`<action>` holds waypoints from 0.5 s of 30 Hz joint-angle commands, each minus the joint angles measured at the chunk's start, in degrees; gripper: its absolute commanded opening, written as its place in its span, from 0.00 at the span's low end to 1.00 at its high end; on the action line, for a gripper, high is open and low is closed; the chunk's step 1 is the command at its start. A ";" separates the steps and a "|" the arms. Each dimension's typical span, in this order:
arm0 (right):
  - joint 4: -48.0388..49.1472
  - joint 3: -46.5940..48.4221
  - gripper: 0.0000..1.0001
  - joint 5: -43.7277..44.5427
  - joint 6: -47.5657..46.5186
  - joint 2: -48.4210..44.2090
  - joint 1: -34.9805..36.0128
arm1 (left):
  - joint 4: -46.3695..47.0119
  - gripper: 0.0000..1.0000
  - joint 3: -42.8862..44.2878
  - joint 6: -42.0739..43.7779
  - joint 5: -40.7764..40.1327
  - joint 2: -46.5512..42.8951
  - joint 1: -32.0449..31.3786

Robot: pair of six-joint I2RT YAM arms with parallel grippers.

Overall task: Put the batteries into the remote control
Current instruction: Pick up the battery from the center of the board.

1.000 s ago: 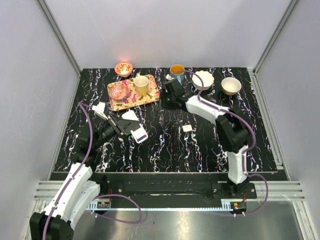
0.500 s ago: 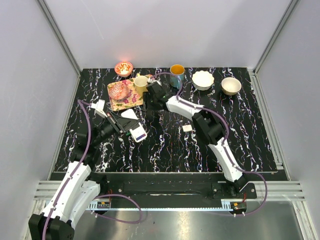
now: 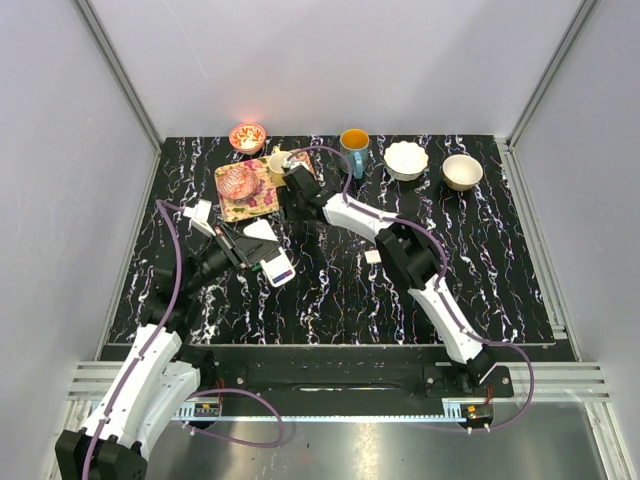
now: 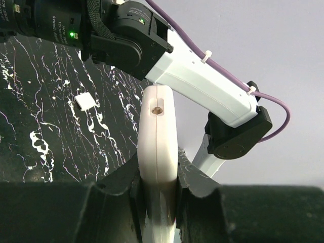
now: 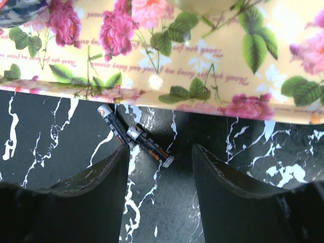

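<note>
Two slim dark batteries [image 5: 150,146] with orange marks and silver ends lie touching on the black marbled table, just off the floral tray's [image 5: 202,76] near edge. My right gripper [image 5: 159,152] is open right above them, with one battery's end between the fingers; in the top view it [image 3: 291,203] is at the tray's right front corner, and the batteries are hidden there. My left gripper [image 4: 158,187] is shut on the white remote control [image 4: 157,142], held edge-up. In the top view the remote [image 3: 278,268] is left of centre.
A small white square cover piece [image 3: 374,256] lies mid-table. The tray [image 3: 262,200] carries a cup [image 3: 280,165] and a pink bowl [image 3: 238,182]. A small orange bowl [image 3: 247,136], a blue mug [image 3: 354,145] and two white bowls [image 3: 406,160] stand along the back.
My right arm has swung left from beside the blue mug to the tray's front edge, over the batteries. The left arm and the remote have stayed put.
</note>
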 commanded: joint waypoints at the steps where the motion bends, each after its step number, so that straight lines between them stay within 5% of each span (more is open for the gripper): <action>1: -1.30 3.80 0.57 0.43 -3.83 2.10 0.08 | 2.95 0.00 1.12 0.18 1.12 -1.00 -0.23; 15: -9.91 10.21 0.40 5.51 -8.66 5.62 2.98 | 3.39 0.00 0.51 -0.08 1.13 -1.53 -0.32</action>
